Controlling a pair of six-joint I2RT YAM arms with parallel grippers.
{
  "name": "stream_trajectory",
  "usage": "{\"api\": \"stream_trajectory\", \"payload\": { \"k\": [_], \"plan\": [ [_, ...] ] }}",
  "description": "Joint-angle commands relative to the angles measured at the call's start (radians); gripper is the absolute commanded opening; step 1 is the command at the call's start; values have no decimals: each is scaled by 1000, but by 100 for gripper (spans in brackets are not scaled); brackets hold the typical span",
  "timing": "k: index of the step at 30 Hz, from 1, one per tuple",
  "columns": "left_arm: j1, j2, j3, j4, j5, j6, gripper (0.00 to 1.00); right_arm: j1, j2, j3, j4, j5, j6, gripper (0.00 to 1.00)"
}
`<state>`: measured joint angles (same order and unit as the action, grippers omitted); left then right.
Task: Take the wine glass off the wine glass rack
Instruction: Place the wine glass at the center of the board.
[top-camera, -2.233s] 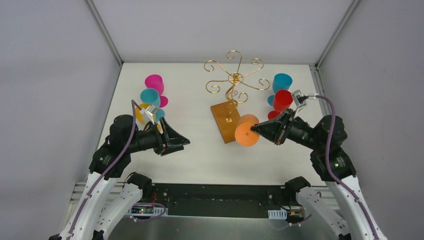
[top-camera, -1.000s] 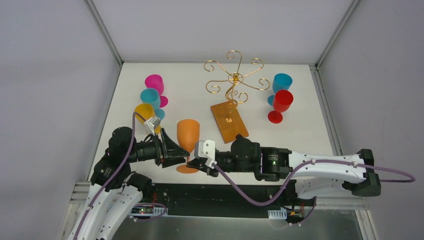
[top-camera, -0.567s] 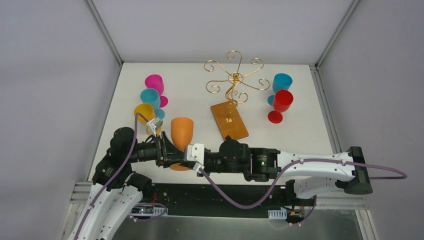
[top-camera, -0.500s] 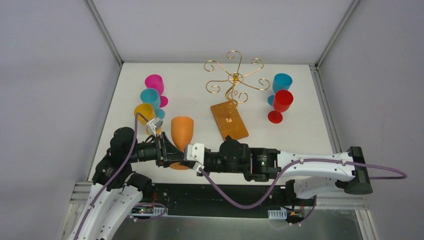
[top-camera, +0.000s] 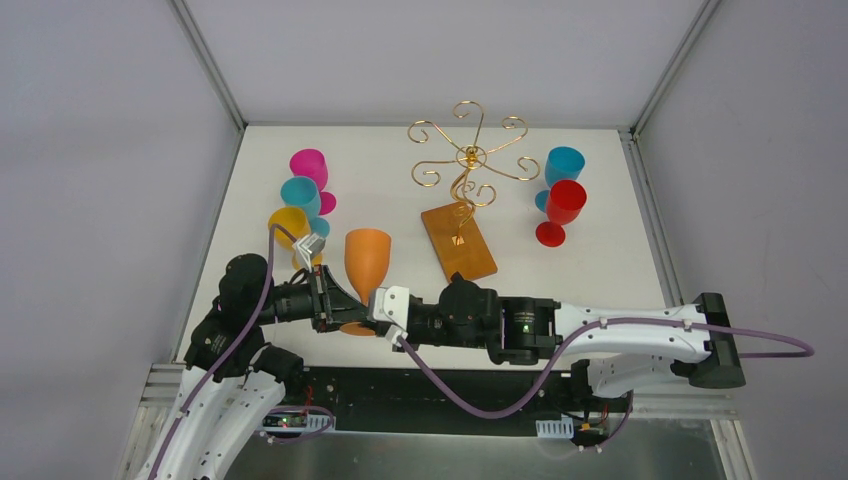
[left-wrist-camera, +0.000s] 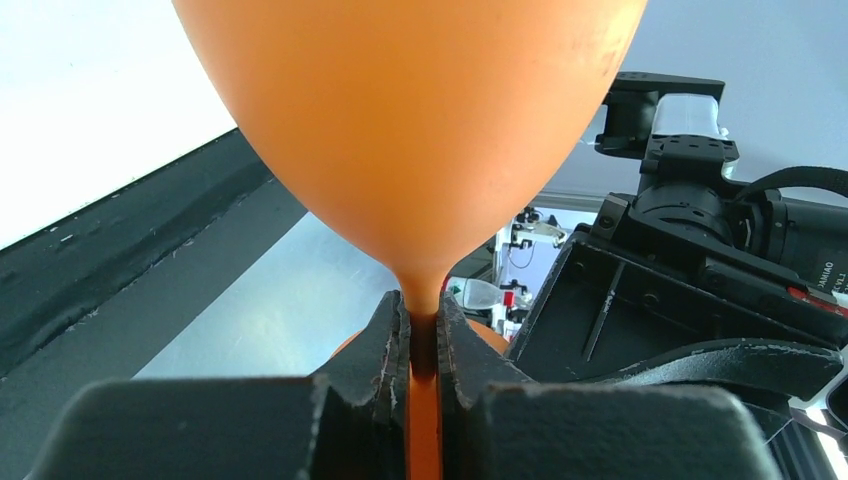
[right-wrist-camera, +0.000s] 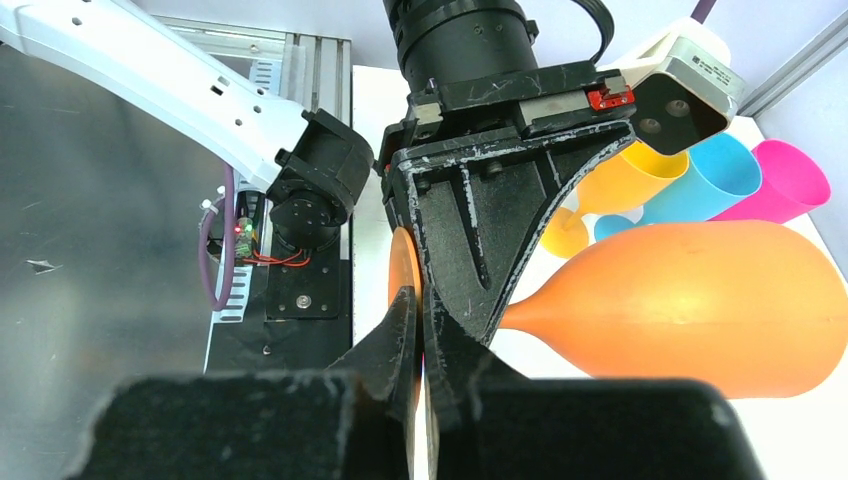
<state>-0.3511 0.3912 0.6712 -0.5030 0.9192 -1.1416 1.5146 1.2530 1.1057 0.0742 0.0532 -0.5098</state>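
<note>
Plainly, little writing can be read: the pale mark on the wine glass rack (top-camera: 458, 243)'s wooden base is too small, and the white lettering on the right arm is cut off. The orange wine glass (top-camera: 367, 262) is held in the air bowl-up with its stem vertical, off the rack above the surface (top-camera: 400, 200)'s near-left. The left gripper (left-wrist-camera: 424, 335)'s jaws pinch its stem. The right gripper (right-wrist-camera: 421, 330)'s jaws, nearly closed, nip its largely hidden foot.
</note>
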Motion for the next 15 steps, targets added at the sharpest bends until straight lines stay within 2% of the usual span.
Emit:
{"api": "stream_trajectory", "payload": {
  "k": [1,3,7,8,11,15],
  "plan": [
    [12,-5,0,50,57,12,0,3,-29,20,53,14,25,0],
    [12,-7,2,52,63,23,0,2,-39,17,40,18,49,2],
    [12,-7,0,53,76,47,0,2,-71,11,-3,23,83,28],
    [11,-7,-3,53,76,52,0,2,-82,12,-18,24,96,33],
    [11,-10,-11,52,82,73,0,2,-128,20,-65,15,149,40],
    [11,-11,-22,53,119,120,0,2,-182,44,-141,66,226,43]
  ]
}}
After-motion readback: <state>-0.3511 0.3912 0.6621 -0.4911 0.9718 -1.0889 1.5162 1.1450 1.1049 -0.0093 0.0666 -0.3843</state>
